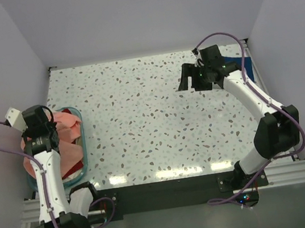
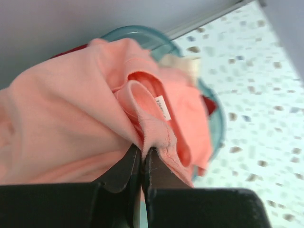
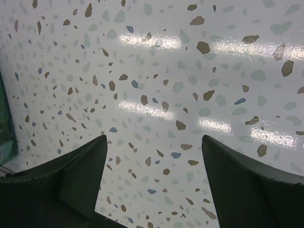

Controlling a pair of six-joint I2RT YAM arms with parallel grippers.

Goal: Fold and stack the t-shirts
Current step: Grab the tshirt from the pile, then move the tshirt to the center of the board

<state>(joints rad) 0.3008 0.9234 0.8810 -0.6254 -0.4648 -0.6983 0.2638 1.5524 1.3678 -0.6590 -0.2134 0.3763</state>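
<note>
At the left edge of the overhead view the left arm rises from its base at the lower left and bends over the teal basket (image 1: 82, 137), wrist raised above the pile; the left gripper (image 2: 141, 153) has its jaws pressed together, pinching a fold of the salmon-pink t-shirt (image 2: 66, 114) near the collar; that shirt lies heaped on top in the basket, with a cream t-shirt (image 2: 183, 64) and a dark red t-shirt (image 2: 209, 105) showing beside it at the upper right of the left wrist view; the right arm reaches from the lower right to the upper right of the table (image 1: 142, 121); the right gripper (image 3: 154, 142) hangs over the speckled surface, jaws spread wide, holding nothing.
</note>
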